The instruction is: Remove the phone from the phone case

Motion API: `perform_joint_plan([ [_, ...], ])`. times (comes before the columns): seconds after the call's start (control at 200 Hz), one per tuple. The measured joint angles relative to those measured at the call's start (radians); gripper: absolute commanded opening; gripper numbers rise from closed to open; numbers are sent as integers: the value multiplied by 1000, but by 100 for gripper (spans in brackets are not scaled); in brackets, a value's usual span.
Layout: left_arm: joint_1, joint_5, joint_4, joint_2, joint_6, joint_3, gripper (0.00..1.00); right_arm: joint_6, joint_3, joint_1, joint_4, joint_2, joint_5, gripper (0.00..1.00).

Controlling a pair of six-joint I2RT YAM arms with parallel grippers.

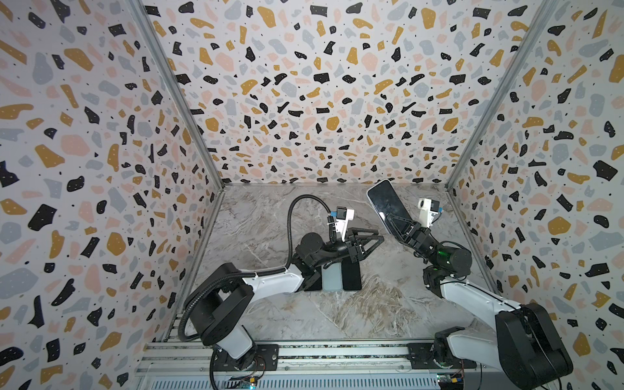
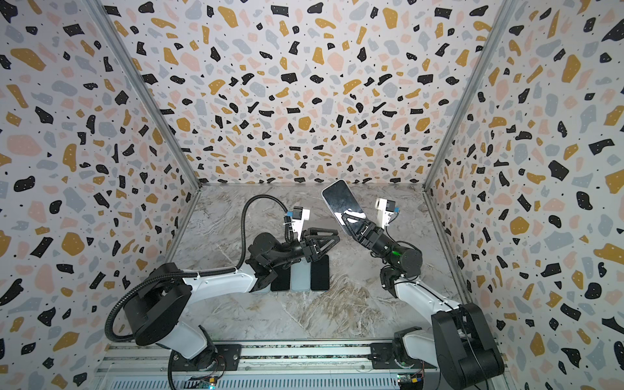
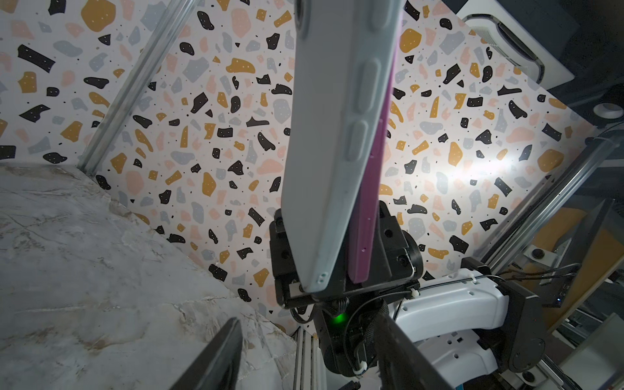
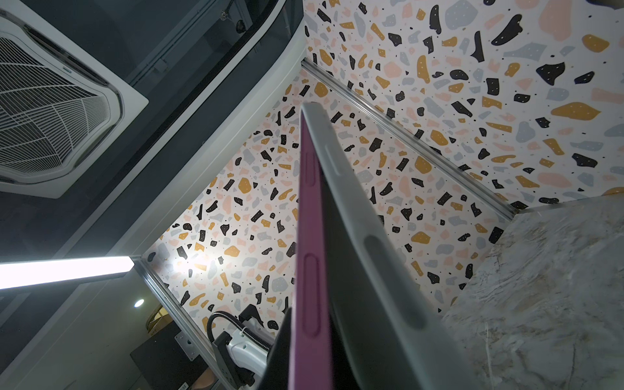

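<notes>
Your right gripper (image 1: 396,224) is pinching the bottom end of the phone (image 1: 385,199) and its phone case (image 3: 337,135) together, with one jaw lying on the dark screen and the other behind the case. You are holding them raised above the marble table (image 1: 337,314), a little right of the middle, with the top end tilting up towards the back wall. Both wrist views are showing the purple phone edge (image 4: 309,270) standing away from the pale grey case wall (image 4: 364,270) along one long side, while the gripped end is sitting with the case between the jaws. Your right arm is reaching up and back from its base, with the forearm rising and the wrist angled inward.

Your left arm is stretching low across the middle, with its left gripper (image 1: 374,241) pointing towards the right arm. Its jaws are spread with nothing between them, and it is hovering over a row of dark and pale slabs (image 2: 300,278) lying flat on the table.
</notes>
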State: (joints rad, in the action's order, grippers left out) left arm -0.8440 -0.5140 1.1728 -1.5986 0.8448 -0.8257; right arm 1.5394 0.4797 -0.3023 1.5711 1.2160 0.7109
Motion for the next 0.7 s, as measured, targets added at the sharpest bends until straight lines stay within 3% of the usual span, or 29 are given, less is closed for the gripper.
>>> perform_joint_plan([
  [0.3,-5,0,2,-35,-8,-43,60,8,0,-6,0,5,-8,0],
  [0.551,-9,16,-54,-59,-32,-84,50,18,0,-11,0,19,-12,0],
  [0.701,-10,44,-121,-59,-73,-114,40,24,0,-14,0,21,-28,0],
])
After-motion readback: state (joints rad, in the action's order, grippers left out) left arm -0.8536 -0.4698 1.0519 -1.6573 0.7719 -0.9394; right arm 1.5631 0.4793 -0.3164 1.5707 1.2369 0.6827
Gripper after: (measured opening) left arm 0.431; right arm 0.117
